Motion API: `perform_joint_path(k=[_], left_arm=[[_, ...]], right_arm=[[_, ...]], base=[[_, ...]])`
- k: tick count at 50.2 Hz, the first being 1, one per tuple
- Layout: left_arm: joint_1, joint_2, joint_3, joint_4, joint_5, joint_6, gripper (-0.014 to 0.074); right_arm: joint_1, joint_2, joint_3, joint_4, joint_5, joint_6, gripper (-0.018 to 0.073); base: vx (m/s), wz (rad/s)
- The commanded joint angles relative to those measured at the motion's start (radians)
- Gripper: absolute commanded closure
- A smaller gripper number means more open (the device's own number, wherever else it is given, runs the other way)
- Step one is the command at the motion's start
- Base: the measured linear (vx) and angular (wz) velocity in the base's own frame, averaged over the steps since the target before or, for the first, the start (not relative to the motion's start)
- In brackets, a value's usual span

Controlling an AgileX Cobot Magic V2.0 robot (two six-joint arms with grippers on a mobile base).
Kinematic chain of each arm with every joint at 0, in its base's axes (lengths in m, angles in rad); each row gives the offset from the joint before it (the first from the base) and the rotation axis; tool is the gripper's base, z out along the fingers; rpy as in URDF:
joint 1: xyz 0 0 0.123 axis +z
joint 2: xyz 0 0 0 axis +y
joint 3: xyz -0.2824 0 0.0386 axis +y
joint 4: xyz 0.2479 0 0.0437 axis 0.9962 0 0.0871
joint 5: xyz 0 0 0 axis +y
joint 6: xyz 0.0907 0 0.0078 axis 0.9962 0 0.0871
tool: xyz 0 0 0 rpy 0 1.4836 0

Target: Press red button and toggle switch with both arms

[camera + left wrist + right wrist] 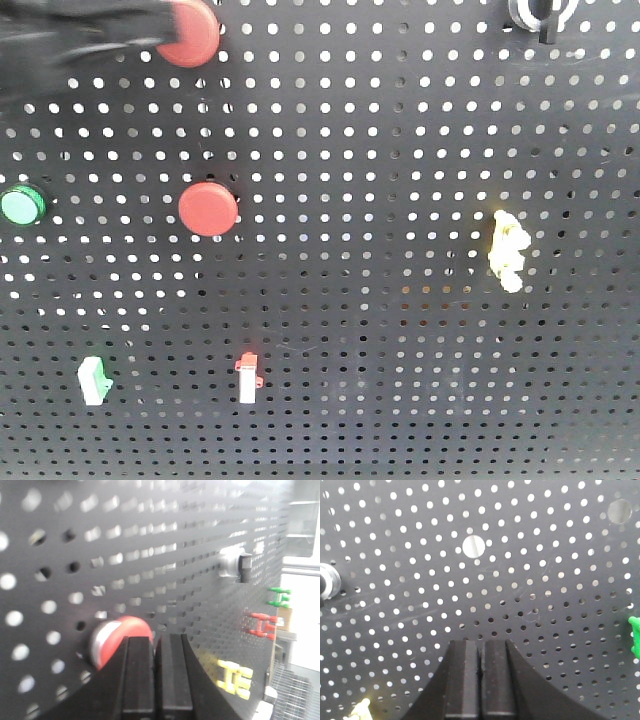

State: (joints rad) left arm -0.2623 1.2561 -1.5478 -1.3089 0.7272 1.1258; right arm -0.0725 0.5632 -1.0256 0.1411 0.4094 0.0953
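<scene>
The red button (195, 38) sits at the top left of the black pegboard (380, 150), and a dark blurred arm covers its left side. My left gripper (156, 639) is shut, and its tips rest at the front of the red button (122, 632). I cannot tell whether they touch it. The toggle switch (540, 12) is at the board's top right edge, and it also shows as a silver knob (235, 564) in the left wrist view. My right gripper (481, 642) is shut, holds nothing and faces bare board. The toggle switch (327, 581) lies far to its left.
A smaller red button (208, 208) and a green button (22, 205) sit mid-left on the board. The yellow lever (508, 250) is at the right. Two white rocker switches, one green-tipped (95, 380) and one red-tipped (247, 375), sit low on the board. A large hole (473, 546) lies above my right gripper.
</scene>
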Motion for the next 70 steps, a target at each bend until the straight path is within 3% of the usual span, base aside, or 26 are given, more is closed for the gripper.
perform_joint_path(k=[1,17,22,28,36,45,49,52,56,59,63,66,70], left_arm=[[-0.008,0.015,-0.058,-0.061,-0.049,-0.012,0.0594],[-0.008,0.053,-0.065,0.006,-0.091,-0.020,0.0594],[-0.008,0.030,-0.065,0.012,-0.057,-0.018,0.0594],[-0.008,-0.025,-0.064,0.078,0.014,-0.018,0.0594],[-0.008,-0.141,0.002,0.093,-0.001,-0.020,0.0594],[-0.007,-0.298,0.183,0.095,-0.047,-0.020,0.0594],[-0.007,-0.382,0.301,0.095,-0.065,-0.020,0.0594],[-0.007,-0.422,0.375,0.092,-0.081,-0.020,0.0594],[-0.007,-0.473,0.453,0.080,-0.103,-0.020,0.0594],[-0.007,-0.495,0.492,0.073,-0.113,-0.021,0.0594],[-0.007,-0.518,0.518,0.075,-0.134,-0.040,0.0594],[-0.007,-0.519,0.519,0.072,-0.135,-0.050,0.0594],[-0.007,-0.518,0.519,0.065,-0.170,-0.072,0.0594]], right_arm=[[0.000,0.011,-0.028,-0.001,-0.078,-0.010,0.0562],[0.000,0.011,-0.028,-0.001,-0.076,-0.011,0.0562],[0.000,0.011,-0.028,0.000,-0.054,-0.027,0.0562],[0.000,0.011,-0.028,0.045,0.010,-0.106,0.0562],[0.000,0.011,-0.028,0.336,0.065,-0.362,0.0562],[0.000,0.052,-0.028,0.883,0.139,-0.813,0.0562],[0.000,0.122,-0.028,1.184,0.243,-1.036,0.0562],[0.000,0.176,-0.028,1.350,0.311,-1.134,0.0562],[0.000,0.270,-0.037,1.505,0.358,-1.175,0.0562],[0.005,0.341,-0.071,1.554,0.382,-1.188,0.0562],[0.055,0.420,-0.132,1.519,0.361,-1.178,0.0562],[0.146,0.464,-0.184,1.496,0.335,-1.190,0.0562],[0.291,0.517,-0.257,1.384,0.235,-1.185,0.0562]], base=[[0.00,0.00],[0.00,0.00],[0.00,0.00],[0.00,0.00],[0.00,0.00],[0.00,0.00],[0.00,0.00],[0.00,0.00],[0.00,0.00],[0.00,0.00],[0.00,0.00],[0.00,0.00],[0.00,0.00]])
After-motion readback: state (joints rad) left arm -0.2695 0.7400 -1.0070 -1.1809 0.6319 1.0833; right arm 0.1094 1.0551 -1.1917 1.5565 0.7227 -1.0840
